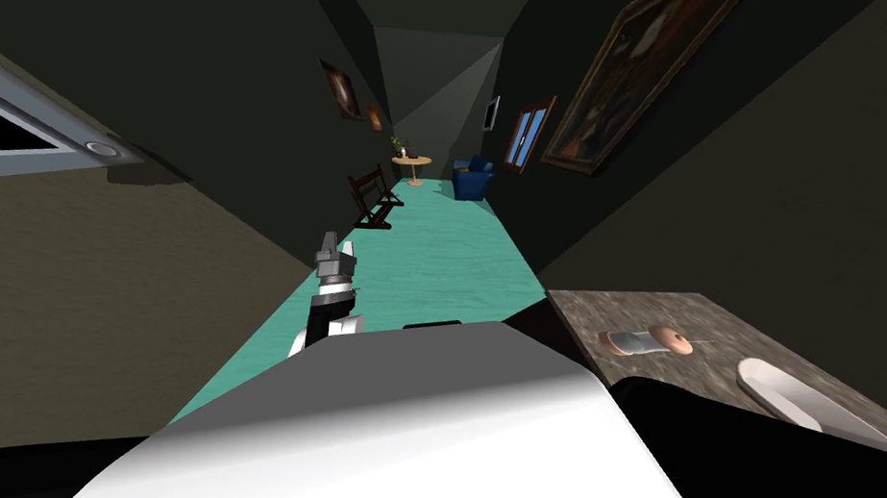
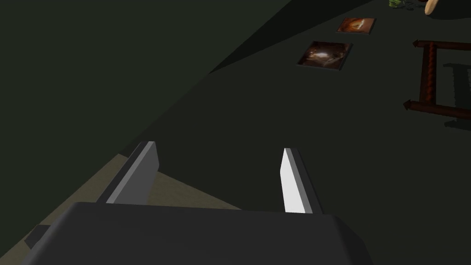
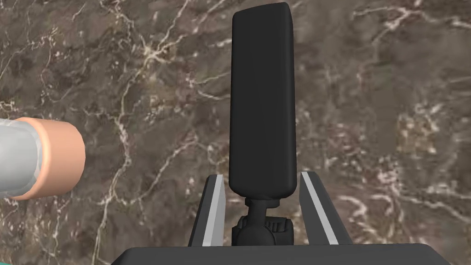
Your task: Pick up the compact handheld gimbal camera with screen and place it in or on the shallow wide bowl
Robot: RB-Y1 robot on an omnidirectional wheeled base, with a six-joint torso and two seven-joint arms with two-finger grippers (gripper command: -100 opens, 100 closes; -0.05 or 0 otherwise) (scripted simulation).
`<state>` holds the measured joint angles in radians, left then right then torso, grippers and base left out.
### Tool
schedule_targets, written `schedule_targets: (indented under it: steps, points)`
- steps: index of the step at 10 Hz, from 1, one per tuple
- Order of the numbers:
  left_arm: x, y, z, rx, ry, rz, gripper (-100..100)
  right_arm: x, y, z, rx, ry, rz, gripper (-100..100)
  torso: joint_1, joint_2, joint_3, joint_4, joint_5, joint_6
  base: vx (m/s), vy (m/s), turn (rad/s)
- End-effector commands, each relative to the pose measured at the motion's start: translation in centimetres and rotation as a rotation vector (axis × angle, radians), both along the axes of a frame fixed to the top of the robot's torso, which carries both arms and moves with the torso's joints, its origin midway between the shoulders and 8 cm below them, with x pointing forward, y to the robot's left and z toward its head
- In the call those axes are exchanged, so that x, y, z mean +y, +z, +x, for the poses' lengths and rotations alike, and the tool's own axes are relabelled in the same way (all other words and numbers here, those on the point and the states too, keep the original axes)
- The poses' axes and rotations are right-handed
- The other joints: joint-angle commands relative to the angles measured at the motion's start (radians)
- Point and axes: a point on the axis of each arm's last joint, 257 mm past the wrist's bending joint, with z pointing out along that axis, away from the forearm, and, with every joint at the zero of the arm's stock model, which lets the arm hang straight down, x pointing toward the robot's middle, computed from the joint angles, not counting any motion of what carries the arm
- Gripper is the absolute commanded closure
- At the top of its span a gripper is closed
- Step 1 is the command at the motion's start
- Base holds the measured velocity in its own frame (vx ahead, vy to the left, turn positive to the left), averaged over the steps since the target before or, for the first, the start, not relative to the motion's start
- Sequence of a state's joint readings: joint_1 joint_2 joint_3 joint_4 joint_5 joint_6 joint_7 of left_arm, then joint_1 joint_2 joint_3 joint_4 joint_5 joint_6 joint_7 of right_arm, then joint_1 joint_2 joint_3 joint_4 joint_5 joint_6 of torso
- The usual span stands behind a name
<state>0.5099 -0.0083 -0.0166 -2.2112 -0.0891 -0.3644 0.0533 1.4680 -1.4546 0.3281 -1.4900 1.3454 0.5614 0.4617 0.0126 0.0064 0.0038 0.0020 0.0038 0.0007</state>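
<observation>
**Item 1. Gimbal camera** (image 3: 262, 101): black, slim slab body on a short neck with a small round head. It lies lengthwise over the marble counter (image 3: 377, 115), with its head end at the gripper's body and its slab reaching past the fingertips. I cannot tell whether it rests on the counter or is raised off it.

**Item 2. Right gripper** (image 3: 262, 175): above the counter. Its fingers are drawn in narrow and clasp the lower sides of the gimbal camera.

**Item 3. Shallow bowl** (image 1: 778, 389): white and wide, standing on the counter with nothing in it.

**Item 4. Grey roll with peach end caps** (image 1: 646, 342): lying on its side on the counter, apart from the bowl and beside the gimbal camera without touching it.

**Item 5. Left gripper** (image 2: 218, 148): off the counter, held over the teal floor (image 1: 450, 261). Its fingers are spread wide and hold nothing.
</observation>
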Motion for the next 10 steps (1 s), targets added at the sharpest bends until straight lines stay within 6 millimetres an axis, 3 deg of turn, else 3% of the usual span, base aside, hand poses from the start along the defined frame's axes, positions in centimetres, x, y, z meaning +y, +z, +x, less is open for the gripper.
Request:
schedule_targets:
  steps: [1, 10]
  points:
    - [0.0, 0.0, 0.0, 0.000, 0.000, 0.000, 0, -1.0, 0.6, 0.3, -0.007, 0.009, -0.016, 100, 0.000, 0.000, 0.000, 0.000, 0.000, 0.000, -0.172, 0.130, 0.128]
    - [0.0, 0.0, 0.0, 0.000, 0.000, 0.000, 0, -6.3, 5.1, 3.3, -0.045, 0.064, -0.071, 100, -0.004, -0.001, 0.000, 0.000, 0.000, -0.002, -0.103, 0.094, 0.141]
